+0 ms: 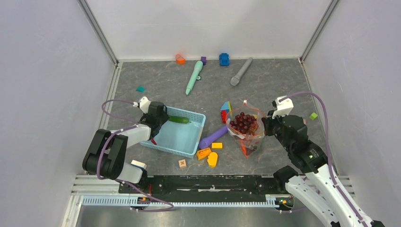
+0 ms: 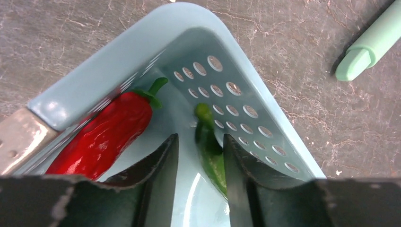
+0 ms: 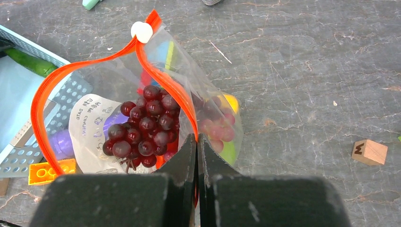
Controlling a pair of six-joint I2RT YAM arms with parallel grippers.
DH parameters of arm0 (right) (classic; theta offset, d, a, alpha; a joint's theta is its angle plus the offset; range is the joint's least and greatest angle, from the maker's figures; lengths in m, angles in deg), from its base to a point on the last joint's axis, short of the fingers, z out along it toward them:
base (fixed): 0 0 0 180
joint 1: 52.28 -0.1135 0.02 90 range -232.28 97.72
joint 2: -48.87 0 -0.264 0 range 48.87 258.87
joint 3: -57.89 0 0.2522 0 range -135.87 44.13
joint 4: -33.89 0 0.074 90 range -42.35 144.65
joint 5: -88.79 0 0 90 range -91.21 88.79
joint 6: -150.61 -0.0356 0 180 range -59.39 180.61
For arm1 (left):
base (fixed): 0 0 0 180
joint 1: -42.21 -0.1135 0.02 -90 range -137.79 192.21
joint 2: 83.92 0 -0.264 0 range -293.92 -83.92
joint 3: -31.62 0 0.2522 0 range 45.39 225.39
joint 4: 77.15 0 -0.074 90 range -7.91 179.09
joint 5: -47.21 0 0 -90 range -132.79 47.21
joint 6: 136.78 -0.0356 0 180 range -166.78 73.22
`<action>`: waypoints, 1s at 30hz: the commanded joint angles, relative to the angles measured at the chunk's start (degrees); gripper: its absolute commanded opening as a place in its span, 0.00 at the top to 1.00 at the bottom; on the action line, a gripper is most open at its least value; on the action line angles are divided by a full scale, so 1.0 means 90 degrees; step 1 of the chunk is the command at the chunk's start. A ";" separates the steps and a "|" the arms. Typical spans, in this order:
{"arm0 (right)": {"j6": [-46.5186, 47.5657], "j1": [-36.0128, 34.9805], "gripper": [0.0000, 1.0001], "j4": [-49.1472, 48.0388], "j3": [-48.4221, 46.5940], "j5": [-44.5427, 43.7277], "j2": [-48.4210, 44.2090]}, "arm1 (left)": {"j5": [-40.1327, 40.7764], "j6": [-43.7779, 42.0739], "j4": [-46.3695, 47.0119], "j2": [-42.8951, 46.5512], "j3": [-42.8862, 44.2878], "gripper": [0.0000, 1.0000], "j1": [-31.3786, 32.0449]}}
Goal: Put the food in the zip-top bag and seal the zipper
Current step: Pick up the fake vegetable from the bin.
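The zip-top bag [image 1: 247, 132] stands open right of centre, with dark red grape bunches [image 3: 144, 125] and other food inside. My right gripper [image 3: 196, 139] is shut on the bag's orange-red zipper [image 3: 42, 101] edge and holds the mouth open. The white slider [image 3: 141, 31] sits at the far end. My left gripper [image 2: 198, 142] is open inside the light-blue basket [image 2: 94, 80]. A green vegetable [image 2: 210, 151] lies between its fingers, against the right one. A red chilli [image 2: 104, 135] lies to its left in the basket corner.
A purple cylinder [image 1: 213, 136] and orange and yellow blocks [image 1: 208, 155] lie between basket and bag, a wooden cube in front of the basket. A mint pen [image 1: 194, 77], grey cylinder [image 1: 241, 72] and blue toy [image 1: 224, 59] lie at the back. A green cube [image 1: 313, 116] lies far right.
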 commanded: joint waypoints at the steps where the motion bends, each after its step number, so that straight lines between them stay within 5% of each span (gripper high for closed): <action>1: -0.0031 -0.0029 1.00 -0.0059 -0.0062 -0.0155 -0.0003 | -0.0042 -0.0273 0.0483 -0.0014 0.0157 0.60 -0.0035; 12: -0.0051 -0.0030 1.00 -0.0061 -0.0047 -0.0134 -0.0010 | -0.0117 -0.0704 -0.0141 0.1180 0.0006 0.97 -0.0033; 24: -0.0018 -0.0028 1.00 -0.0061 -0.0091 -0.0078 -0.0152 | -0.0474 -0.0873 -0.1967 0.3645 0.0161 0.98 0.0079; 30: -0.0038 -0.0030 1.00 -0.0080 -0.0063 0.0003 -0.0100 | -0.1210 -0.1208 -0.1884 0.4406 0.0711 0.98 0.0700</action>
